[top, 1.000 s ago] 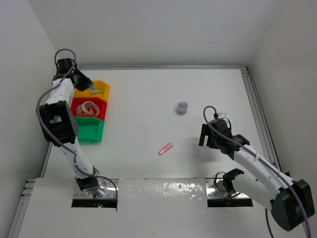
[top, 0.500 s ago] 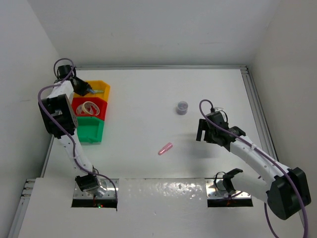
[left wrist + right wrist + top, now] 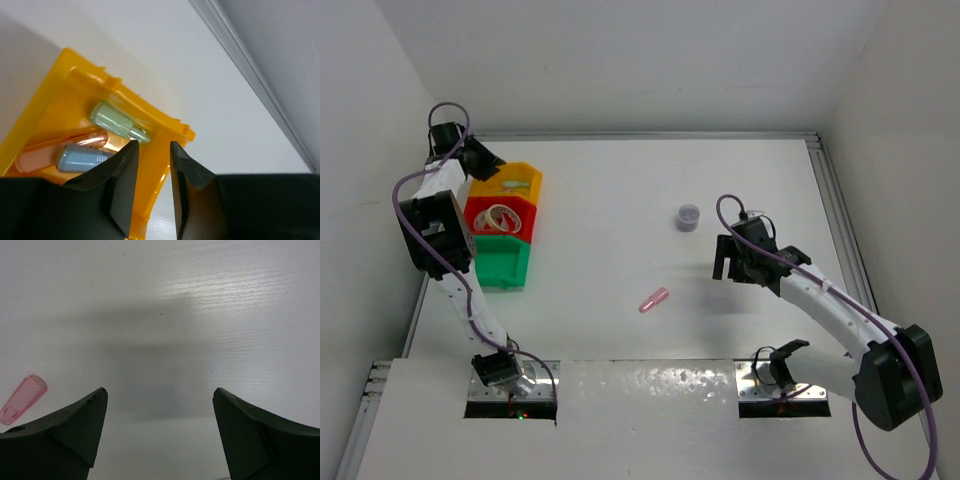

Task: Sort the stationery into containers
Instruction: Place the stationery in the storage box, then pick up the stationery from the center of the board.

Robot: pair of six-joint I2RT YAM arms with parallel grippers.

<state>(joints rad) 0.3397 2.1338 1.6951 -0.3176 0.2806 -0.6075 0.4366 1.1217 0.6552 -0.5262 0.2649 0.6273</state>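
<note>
- Three capsules already lay in the yellow-orange bin [image 3: 55, 107]: a green capsule [image 3: 120, 121], an orange capsule [image 3: 60, 145] and a blue capsule [image 3: 82, 157].
- The red bin [image 3: 525, 218] held pale rings [image 3: 497, 216].
- Left to sort, by my reading: the pink capsule [image 3: 654, 299] and the grey-purple cylinder [image 3: 689, 216], both loose on the counter [image 3: 620, 200], well apart from the bins.
- The left pincer [image 3: 154, 145] hung over the yellow-orange bin's corner, jaws slightly parted with nothing between them.
- The right pincer [image 3: 159, 392] was spread wide and empty above bare counter, the pink capsule near its left finger.
- Hard to tell: how many rings sat in the red bin, and whether the green bin [image 3: 502, 265] held anything.
- The left arm hid the yellow-orange bin's far corner from above.
</note>
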